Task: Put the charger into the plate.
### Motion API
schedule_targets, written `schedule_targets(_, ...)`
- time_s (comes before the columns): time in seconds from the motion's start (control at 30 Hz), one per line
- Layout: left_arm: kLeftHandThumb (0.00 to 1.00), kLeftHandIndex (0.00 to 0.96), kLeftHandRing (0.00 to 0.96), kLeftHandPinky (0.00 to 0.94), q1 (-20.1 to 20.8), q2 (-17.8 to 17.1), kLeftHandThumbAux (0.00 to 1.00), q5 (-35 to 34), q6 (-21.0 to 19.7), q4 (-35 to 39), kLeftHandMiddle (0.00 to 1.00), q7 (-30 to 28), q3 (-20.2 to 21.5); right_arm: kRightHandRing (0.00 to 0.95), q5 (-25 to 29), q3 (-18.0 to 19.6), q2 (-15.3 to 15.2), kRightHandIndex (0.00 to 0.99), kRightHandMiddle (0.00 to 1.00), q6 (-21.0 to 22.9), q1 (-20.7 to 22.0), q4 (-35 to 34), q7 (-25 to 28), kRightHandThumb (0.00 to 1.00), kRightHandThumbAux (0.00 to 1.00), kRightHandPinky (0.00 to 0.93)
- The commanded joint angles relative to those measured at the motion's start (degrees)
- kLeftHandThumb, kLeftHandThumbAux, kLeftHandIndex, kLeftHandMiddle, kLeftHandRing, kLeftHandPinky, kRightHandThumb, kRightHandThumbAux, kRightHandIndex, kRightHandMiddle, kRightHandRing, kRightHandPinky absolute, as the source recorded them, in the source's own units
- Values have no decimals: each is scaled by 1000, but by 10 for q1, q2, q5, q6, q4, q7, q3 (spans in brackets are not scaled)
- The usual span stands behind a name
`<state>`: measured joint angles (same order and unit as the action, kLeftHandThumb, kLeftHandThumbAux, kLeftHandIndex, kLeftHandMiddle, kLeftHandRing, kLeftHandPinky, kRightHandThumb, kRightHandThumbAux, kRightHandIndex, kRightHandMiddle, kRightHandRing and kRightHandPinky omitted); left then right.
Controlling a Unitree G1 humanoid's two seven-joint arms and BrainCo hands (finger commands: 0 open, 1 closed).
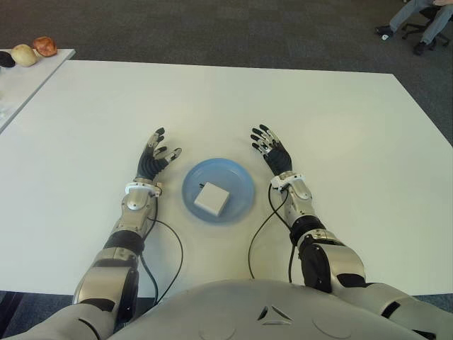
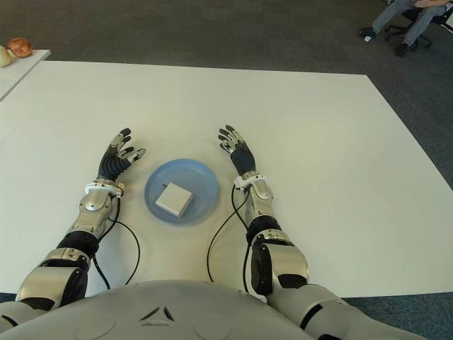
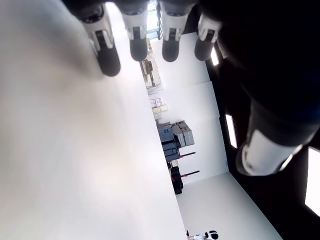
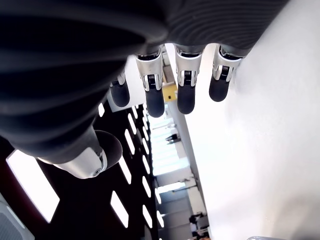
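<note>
Looking down, I saw the small white square charger (image 1: 211, 198) already lying inside the round blue plate (image 1: 241, 180) on the white table (image 1: 340, 127), midway between my left hand (image 1: 155, 159) and right hand (image 1: 272, 151), fingers spread, holding nothing.

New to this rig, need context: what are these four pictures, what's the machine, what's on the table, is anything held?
It is a humanoid robot with two arms ending in fingered hands. Two pictures come from its head cameras, looking down at a white table. The other two come from cameras on each wrist, looking along the fingers. A blue plate sits between the hands, with the white charger lying in it. The left hand shows left of the plate, the right hand on its right; both have fingers spread and hold nothing. Some round items sit on a side table at far left.
</note>
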<state>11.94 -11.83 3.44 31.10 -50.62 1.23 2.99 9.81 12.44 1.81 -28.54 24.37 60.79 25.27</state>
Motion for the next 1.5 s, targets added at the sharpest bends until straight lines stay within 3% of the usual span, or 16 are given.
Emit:
schedule_targets(0.03, 0, 0, 0, 0, -31, 23, 647, 11, -36, -27, 0, 2, -14, 100, 2, 2, -9, 82, 148, 35, -45, 31, -3, 0, 622, 44)
schedule_targets(0.47, 0, 0, 0, 0, -52, 42, 614, -2, -31, 7, 0, 16, 0, 102, 0, -1, -14, 80, 148, 37, -46, 30, -4, 0, 629, 54)
schedule_targets(1.3, 0, 0, 0, 0, -55, 43, 622, -3, -42, 13, 0, 7, -2, 93, -8, -7, -13, 78, 133, 40, -42, 33, -14, 0, 662, 74)
schedule_targets(1.5, 0, 0, 0, 0, -54, 44, 628, -6, -45, 11, 0, 5, 0, 89, -29, -22, -14, 76, 129, 25, -42, 37, -37, 0, 654, 60)
